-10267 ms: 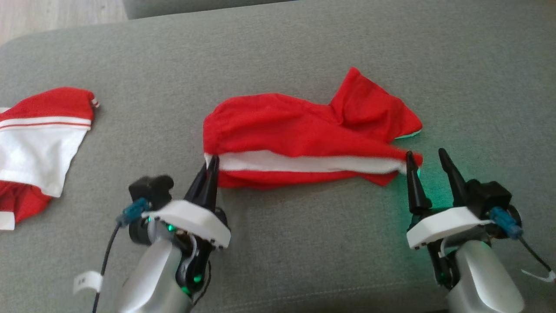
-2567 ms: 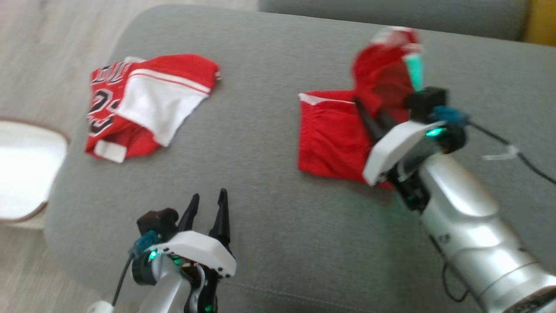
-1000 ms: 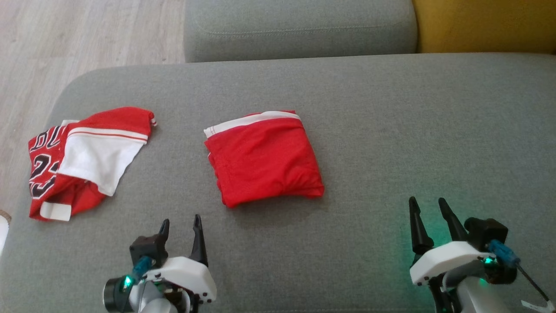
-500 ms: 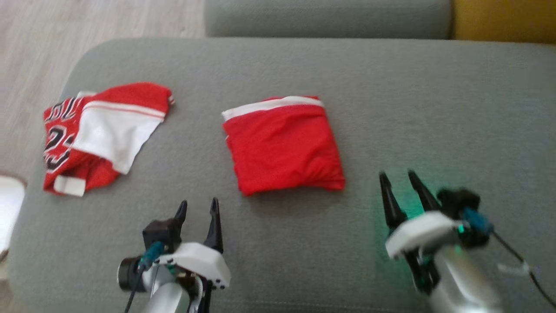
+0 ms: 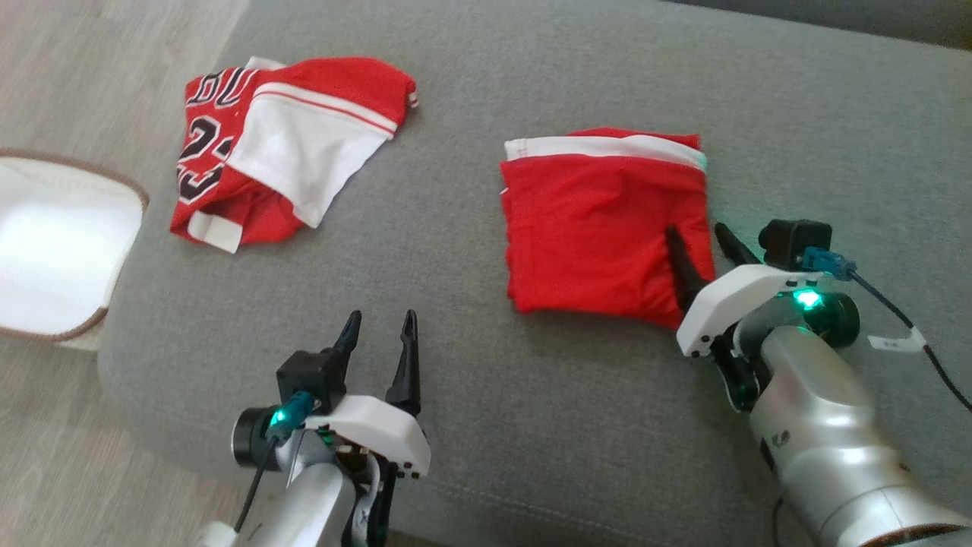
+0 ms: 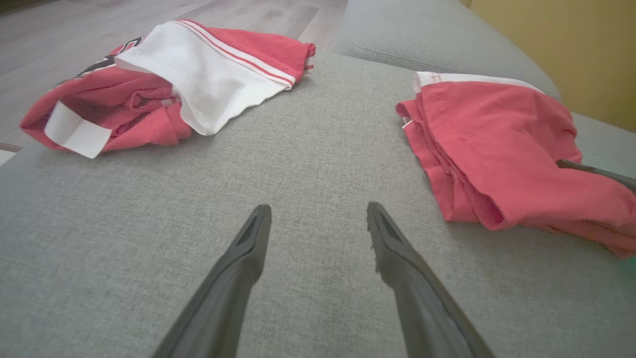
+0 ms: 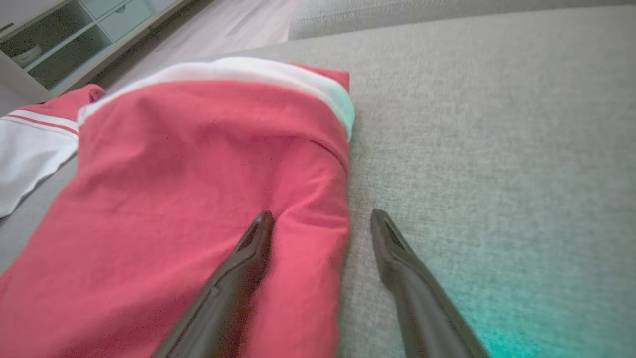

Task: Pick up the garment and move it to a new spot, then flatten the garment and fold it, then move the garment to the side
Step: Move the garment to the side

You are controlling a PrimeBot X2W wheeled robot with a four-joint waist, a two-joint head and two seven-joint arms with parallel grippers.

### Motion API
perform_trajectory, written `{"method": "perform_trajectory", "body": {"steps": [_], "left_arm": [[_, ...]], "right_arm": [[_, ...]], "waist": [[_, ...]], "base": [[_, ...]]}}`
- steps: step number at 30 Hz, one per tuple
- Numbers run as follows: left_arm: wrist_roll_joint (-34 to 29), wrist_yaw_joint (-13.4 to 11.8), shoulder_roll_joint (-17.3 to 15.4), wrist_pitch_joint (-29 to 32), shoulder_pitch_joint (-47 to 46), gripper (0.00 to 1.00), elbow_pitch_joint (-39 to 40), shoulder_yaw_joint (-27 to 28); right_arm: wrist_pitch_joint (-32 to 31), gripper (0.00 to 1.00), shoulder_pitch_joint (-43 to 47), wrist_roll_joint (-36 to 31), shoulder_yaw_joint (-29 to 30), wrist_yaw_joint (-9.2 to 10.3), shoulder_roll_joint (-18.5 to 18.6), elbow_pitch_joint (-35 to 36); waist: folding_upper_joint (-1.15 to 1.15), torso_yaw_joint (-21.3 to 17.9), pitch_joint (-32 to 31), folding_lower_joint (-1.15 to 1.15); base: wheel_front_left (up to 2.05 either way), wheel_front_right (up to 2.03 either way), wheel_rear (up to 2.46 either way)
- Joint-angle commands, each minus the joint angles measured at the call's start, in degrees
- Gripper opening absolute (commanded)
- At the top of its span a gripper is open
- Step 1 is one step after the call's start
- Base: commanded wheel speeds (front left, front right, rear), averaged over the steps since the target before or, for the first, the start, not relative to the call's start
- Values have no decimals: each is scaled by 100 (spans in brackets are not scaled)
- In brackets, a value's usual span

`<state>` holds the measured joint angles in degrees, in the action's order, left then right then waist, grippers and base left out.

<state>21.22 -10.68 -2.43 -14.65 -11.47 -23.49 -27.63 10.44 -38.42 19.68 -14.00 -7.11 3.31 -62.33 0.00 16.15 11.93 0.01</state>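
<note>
Moved forward, my right gripper (image 5: 696, 230), fingers spread, now straddles the right edge of the folded red shorts (image 5: 592, 220) on the grey sofa (image 5: 531, 418); my left gripper (image 5: 381, 314), also spread, sits left of them.

The garment (image 5: 600, 228) is showing plain red with a white band running along its 12 o'clock edge, while the jersey (image 5: 288, 144), at 10 o'clock from it, is showing red with a white panel, thin red and white stripes and black numerals edged in white. The sofa (image 5: 486, 425) is showing plain grey, the floor (image 5: 45, 68) pale wood grain, and the object (image 5: 53, 243) at 9 o'clock white with a brown rim. The left gripper (image 5: 382, 315) and right gripper (image 5: 692, 228) are each showing black fingers, a white housing and a green light, the right one's glow tinting the sofa green.
</note>
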Motion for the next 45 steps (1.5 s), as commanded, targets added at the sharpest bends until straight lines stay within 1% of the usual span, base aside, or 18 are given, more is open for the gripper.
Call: {"method": "perform_trajectory", "body": {"steps": [1, 2, 3, 5, 8, 9, 14, 18, 22, 25, 28, 30, 32, 36, 40, 45], "left_arm": [[11, -46, -44, -35, -235, 100, 214, 130], [5, -53, -44, -35, -231, 100, 222, 135], [-6, -60, -44, -35, -223, 100, 225, 149], [-24, -78, -44, -35, -191, 100, 221, 211], [-72, -60, -44, -35, -138, 100, 185, 297], [-129, -32, -44, -35, -118, 100, 154, 348], [-247, 43, -44, -35, -155, 100, 88, 502], [-317, 91, -44, -35, -266, 100, 48, 589], [-542, 172, -44, -35, -407, 100, -66, 623], [-599, 223, -44, -35, -479, 100, -119, 653], [-624, 261, -44, -35, -542, 100, -142, 639], [-653, 294, -44, -35, -579, 100, -161, 594], [-662, 322, -44, -35, -612, 100, -176, 556], [-679, 351, -44, -35, -661, 100, -190, 499], [-674, 378, -44, -35, -711, 100, -209, 449], [-739, 402, -44, -35, -776, 100, -184, 427]], "right_arm": [[-61, 91, -138, 23, -62, -37, -43, -44], [-92, 35, -167, 25, -84, -37, -43, -160], [-115, 0, -177, 39, -132, -37, -43, -242], [-29, 0, -175, 156, -219, -37, -43, -269], [182, 0, -181, 217, -316, -37, -43, -283], [273, 0, -188, 249, -376, -37, -43, -282], [369, 0, -182, 350, -641, -37, -43, -191], [353, 0, -124, 574, -993, -37, -43, -30], [307, 0, -61, 844, -1376, -37, -43, 203], [299, 0, -14, 1027, -1641, -37, -43, 359], [294, 0, 26, 1180, -1879, -37, -43, 493], [296, 0, 27, 1254, -2012, -37, -43, 551], [302, 0, -28, 1241, -2123, -37, -43, 530], [329, 0, -256, 1087, -2198, -37, -37, 373], [362, 0, -753, 839, -2120, -37, 163, 56], [380, 0, -1502, 499, -1805, -37, 754, -643]], "waist": [[0, 150, 135, -1], [0, 158, 138, -1], [0, 149, 136, -1], [0, 72, 106, -1], [0, -213, -1, -1], [0, -503, -81, -1], [0, -1542, -199, -1], [0, -2494, -197, -1], [0, -3418, -136, -1], [0, -3988, -93, -1], [0, -4397, -27, -1], [0, -4572, 28, -1], [0, -4662, 101, -1], [0, -4627, 224, -1], [0, -4335, 407, -1], [0, -3782, 641, -1]], "base": [[0, 0, 0], [0, 0, 0], [0, 0, 0], [0, 0, 0], [0, 0, 0], [0, 0, 0], [0, 0, 0], [0, 0, 0], [0, 0, 0], [0, 0, 0], [0, 0, 0], [0, 0, 0], [0, 0, 0], [0, 0, 0], [0, 0, 0], [0, 0, 0]]}}
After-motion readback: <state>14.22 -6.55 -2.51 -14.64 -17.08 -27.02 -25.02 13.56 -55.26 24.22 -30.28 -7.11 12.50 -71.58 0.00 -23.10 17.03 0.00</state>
